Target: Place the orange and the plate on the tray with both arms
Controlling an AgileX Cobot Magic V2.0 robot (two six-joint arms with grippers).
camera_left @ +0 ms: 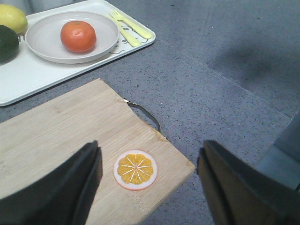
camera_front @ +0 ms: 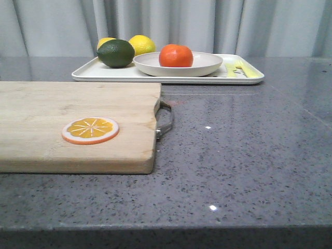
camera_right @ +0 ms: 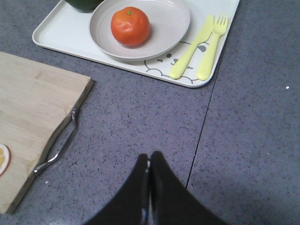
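Observation:
The orange (camera_front: 176, 55) (camera_left: 78, 36) (camera_right: 130, 26) rests inside the off-white plate (camera_front: 207, 65) (camera_left: 105, 28) (camera_right: 171, 18), and the plate sits on the white tray (camera_front: 104, 72) (camera_left: 28, 77) (camera_right: 61, 33) at the back of the table. My left gripper (camera_left: 149, 159) is open and hangs above the near right corner of the wooden cutting board, holding nothing. My right gripper (camera_right: 149, 159) is shut and empty over bare countertop, well short of the tray. Neither gripper shows in the front view.
A wooden cutting board (camera_front: 57, 124) (camera_left: 61, 136) (camera_right: 28, 108) with a metal handle (camera_front: 165, 120) carries an orange slice disc (camera_front: 90, 129) (camera_left: 135, 169). Also on the tray are a dark green avocado (camera_front: 115, 53), two lemons (camera_front: 141, 44) and yellow cutlery (camera_front: 239, 68) (camera_right: 206, 42).

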